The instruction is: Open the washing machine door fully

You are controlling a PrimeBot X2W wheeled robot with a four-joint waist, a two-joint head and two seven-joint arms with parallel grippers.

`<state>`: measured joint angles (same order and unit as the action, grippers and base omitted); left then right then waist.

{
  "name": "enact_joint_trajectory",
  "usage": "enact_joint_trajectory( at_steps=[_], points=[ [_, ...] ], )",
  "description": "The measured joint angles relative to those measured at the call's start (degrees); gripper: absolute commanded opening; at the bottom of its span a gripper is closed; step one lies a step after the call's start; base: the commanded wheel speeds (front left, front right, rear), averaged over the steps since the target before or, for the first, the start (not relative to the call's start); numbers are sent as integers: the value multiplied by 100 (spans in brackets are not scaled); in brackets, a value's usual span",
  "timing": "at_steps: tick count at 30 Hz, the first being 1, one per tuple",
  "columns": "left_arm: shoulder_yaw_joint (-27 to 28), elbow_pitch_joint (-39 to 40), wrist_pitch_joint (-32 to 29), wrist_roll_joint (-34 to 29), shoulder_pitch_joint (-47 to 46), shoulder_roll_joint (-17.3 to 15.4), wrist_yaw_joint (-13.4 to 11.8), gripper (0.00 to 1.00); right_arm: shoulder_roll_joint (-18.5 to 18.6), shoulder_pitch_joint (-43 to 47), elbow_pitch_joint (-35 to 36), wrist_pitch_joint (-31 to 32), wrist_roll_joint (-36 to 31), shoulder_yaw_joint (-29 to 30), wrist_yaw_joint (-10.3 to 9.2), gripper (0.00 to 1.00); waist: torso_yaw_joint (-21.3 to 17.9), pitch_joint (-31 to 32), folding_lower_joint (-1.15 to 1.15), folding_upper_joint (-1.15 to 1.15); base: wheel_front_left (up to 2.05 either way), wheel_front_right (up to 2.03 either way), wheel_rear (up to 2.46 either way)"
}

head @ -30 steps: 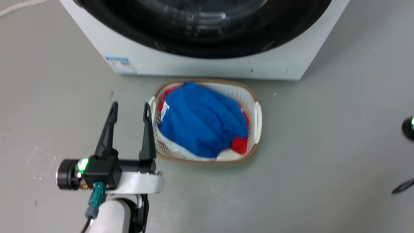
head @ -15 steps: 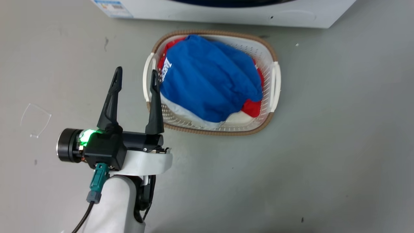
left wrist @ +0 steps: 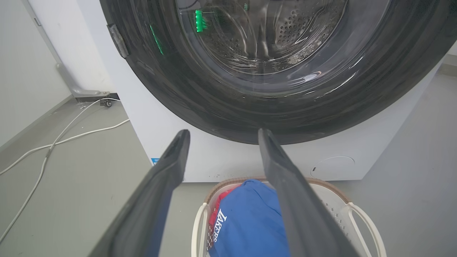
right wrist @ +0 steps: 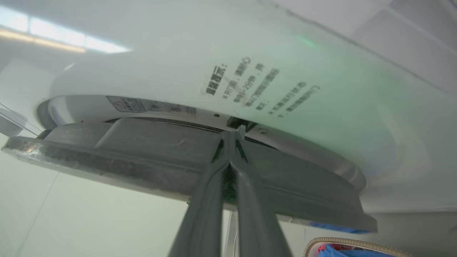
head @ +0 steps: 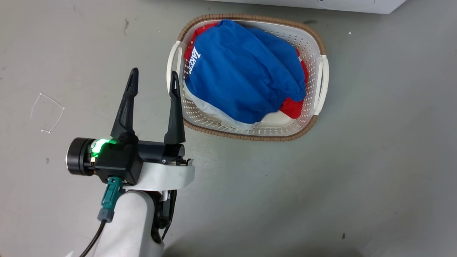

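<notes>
The washing machine door (left wrist: 228, 107) runs off the top of the left wrist view, and the left gripper (left wrist: 224, 132) covers part of the laundry basket (left wrist: 334, 205). The printed words (right wrist: 244, 85) in the right wrist view are too blurry to read — a blue shirt (head: 246, 80) hides most of the red cloth (head: 292, 108).

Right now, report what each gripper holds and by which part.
Nothing is held. The left gripper is open and empty; the right gripper is shut, its tips in the gap behind the edge of the washing machine door.
</notes>
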<state>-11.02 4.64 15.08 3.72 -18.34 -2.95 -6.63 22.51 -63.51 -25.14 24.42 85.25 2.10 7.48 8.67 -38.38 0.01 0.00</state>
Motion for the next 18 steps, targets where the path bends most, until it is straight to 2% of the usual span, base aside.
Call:
enact_joint_trajectory(
  at_steps=[9, 18],
  points=[
    [-97, -31, 0, 59, -46, -1, -49, 100, 54, -542, -71, 318, -172, -280, -10, 0, 101, -18, 0, 0, 0, 0, 0],
    [-77, -66, 0, 111, -41, 0, -96, 100, 44, -526, -42, 573, -231, -434, -9, 0, 117, 119, -1, 0, 0, 0, 0]
  ],
)
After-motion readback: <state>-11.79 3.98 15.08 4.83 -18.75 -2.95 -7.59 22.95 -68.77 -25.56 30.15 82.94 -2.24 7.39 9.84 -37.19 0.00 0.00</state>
